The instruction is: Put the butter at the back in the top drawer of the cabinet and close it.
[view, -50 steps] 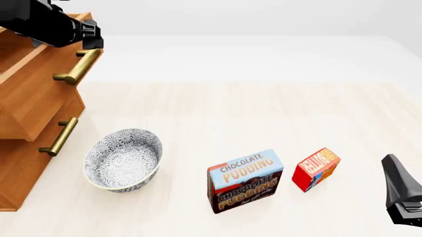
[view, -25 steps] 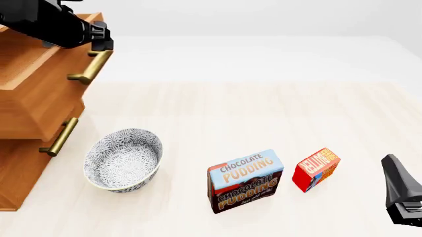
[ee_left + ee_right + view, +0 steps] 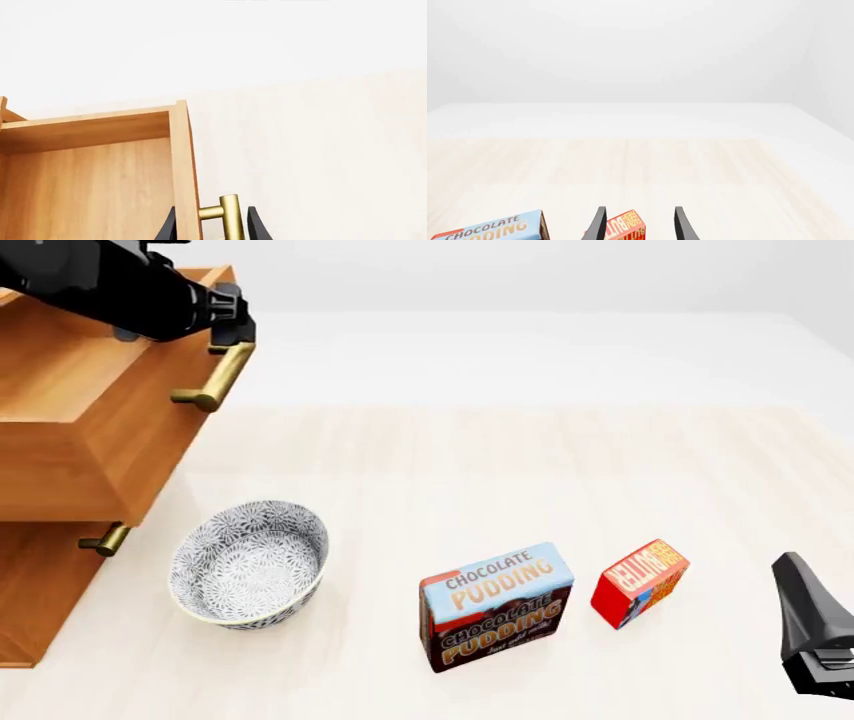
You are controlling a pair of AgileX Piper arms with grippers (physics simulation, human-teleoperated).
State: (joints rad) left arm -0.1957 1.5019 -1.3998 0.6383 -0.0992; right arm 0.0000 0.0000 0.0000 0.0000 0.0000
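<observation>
The butter [image 3: 641,582], a small red box, lies on the table at the front right; it also shows in the right wrist view [image 3: 624,227]. My right gripper [image 3: 790,570] is open and empty, a little to the butter's right, with its fingers [image 3: 599,225] pointing toward the back of the table. The cabinet [image 3: 34,600] stands at the left. Its top drawer [image 3: 94,440] is pulled well out, and its inside [image 3: 93,180] shows empty. My left gripper [image 3: 230,328] is at the drawer's brass handle [image 3: 214,375], with its jaws spread on either side of the handle [image 3: 230,220].
A patterned bowl [image 3: 250,562] stands in front of the cabinet. The Chocolate Pudding box [image 3: 497,605] stands just left of the butter. The second drawer's handle [image 3: 104,538] peeks out beneath the open top drawer.
The top drawer has slid further out of the cabinet, and my left gripper moved with its handle. The drawer now covers most of the second handle. The right arm has not moved.
</observation>
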